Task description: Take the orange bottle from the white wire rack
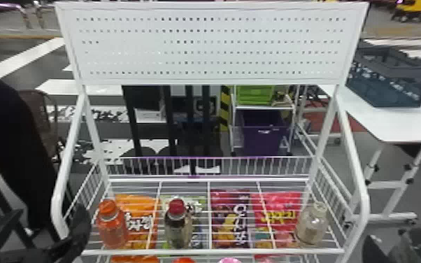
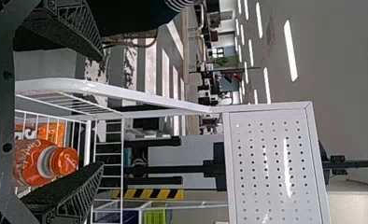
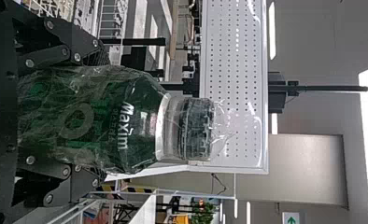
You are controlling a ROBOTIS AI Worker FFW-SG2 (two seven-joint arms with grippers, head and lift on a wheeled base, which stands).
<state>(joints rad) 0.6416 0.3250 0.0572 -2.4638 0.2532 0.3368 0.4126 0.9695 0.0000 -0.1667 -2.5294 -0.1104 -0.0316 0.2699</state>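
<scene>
Orange bottle (image 1: 112,229) first: it stands upright at the left end of the white wire rack (image 1: 209,251). Along the same shelf, a dark bottle with a red cap (image 1: 177,227) is near the middle and a clear bottle (image 1: 312,225) at the right. The left gripper (image 1: 49,211) is spread wide, left of the orange one and near it; the right gripper (image 1: 374,250) grips a green bottle (image 3: 93,116), right of the rack.

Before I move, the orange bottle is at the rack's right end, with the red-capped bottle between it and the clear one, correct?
The end is wrong: in the head view, the orange bottle is at the left end of the rack, not the right. The red-capped bottle does stand between it and the clear bottle.
</scene>
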